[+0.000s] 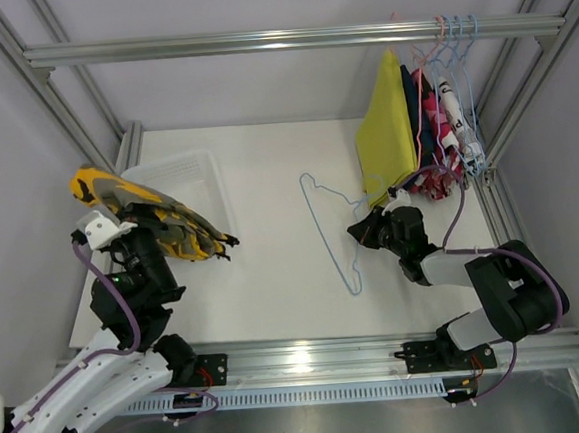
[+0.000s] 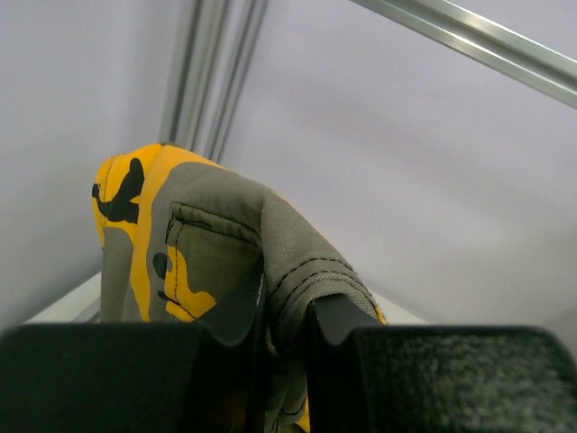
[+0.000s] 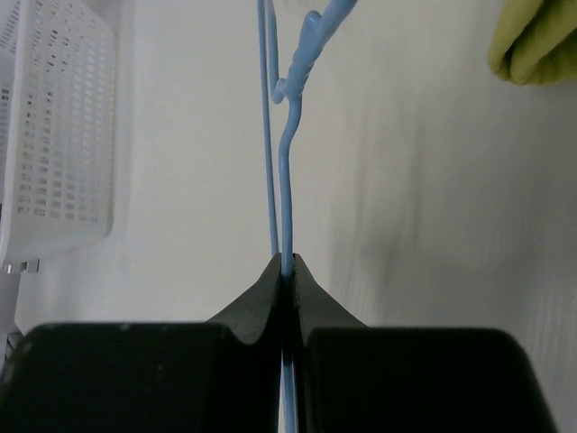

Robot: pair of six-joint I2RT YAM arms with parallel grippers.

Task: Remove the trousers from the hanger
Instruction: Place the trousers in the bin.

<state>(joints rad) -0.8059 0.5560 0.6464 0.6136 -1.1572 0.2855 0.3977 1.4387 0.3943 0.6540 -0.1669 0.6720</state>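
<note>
Because they are off their hanger, the camouflage trousers (image 1: 159,217) are clamped in the left gripper (image 2: 287,316) at nine o'clock, apparently for dropping into the white basket (image 1: 194,169). The bare blue hanger (image 1: 333,233) is pinched by the right gripper (image 3: 287,269), and the other trousers (image 1: 386,144) hang at two o'clock.

White table (image 1: 266,168) boxed in by an aluminium frame (image 1: 69,118) and pale grey walls (image 1: 259,88).
From where I stand, the table is matt white and evenly lit, with the walls plain and bare at the back and on both sides. A silver crossbar (image 1: 256,42) spans the far side up high, slanted frame posts run down to the table's corners, and the near rail (image 1: 310,355) catches one bright spot of overhead light.
</note>
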